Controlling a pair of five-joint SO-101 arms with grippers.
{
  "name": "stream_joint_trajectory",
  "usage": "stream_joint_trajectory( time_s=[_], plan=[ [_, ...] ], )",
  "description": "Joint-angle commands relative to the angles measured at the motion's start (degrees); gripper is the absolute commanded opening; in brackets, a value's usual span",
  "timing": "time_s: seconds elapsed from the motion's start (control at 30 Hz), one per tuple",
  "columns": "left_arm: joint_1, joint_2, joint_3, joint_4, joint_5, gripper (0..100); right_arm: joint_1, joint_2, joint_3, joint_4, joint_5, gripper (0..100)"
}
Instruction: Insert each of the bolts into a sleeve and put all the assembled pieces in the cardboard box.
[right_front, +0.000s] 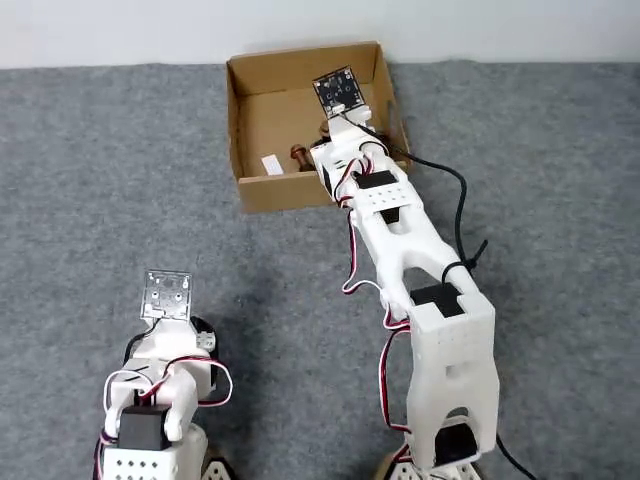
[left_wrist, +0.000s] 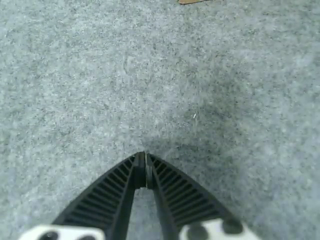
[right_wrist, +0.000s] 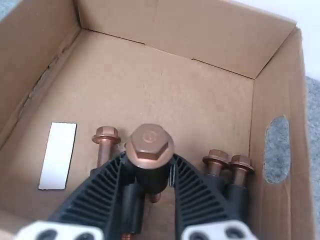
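A: State of right gripper (right_wrist: 147, 164)?
B: Clamped on a copper hex bolt (right_wrist: 149, 145), head toward the wrist cam, inside the cardboard box (right_wrist: 175, 35). Four more bolts (right_wrist: 105, 139) lie on the box floor nearby, w/ a plain white sticker (right_wrist: 58, 155).
A: And left gripper (left_wrist: 145, 170)?
B: Fingertips together, over grey carpet (left_wrist: 200, 75), well apart from the box.

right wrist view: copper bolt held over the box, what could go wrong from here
If released here, the copper hex-head bolt in the right gripper may land on the copper bolts lying close by in the brown cardboard box and bounce. If it is lowered, the black fingers could knock them.
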Motion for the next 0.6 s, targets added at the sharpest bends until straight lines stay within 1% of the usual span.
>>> stream_joint_trajectory(
  time_s=[0.0, 0.27, 0.47, 0.57],
  plan=[
    [-0.3, -0.3, -0.4, -1.4, -0.1, 1, -0.6, -1.2, -3.4, 1.2, 0.4, 0.9],
    [-0.3, -0.3, -0.4, -1.4, -0.1, 1, -0.6, -1.5, -3.8, 12.0, 0.2, 2.0],
    [-0.3, -0.3, -0.4, -1.4, -0.1, 1, -2.0, -6.5, -3.8, 16.7, 0.1, 12.1],
    [-0.3, -0.3, -0.4, -1.4, -0.1, 1, -3.3, -10.3, -3.8, 19.5, 0.1, 10.0]
  ],
)
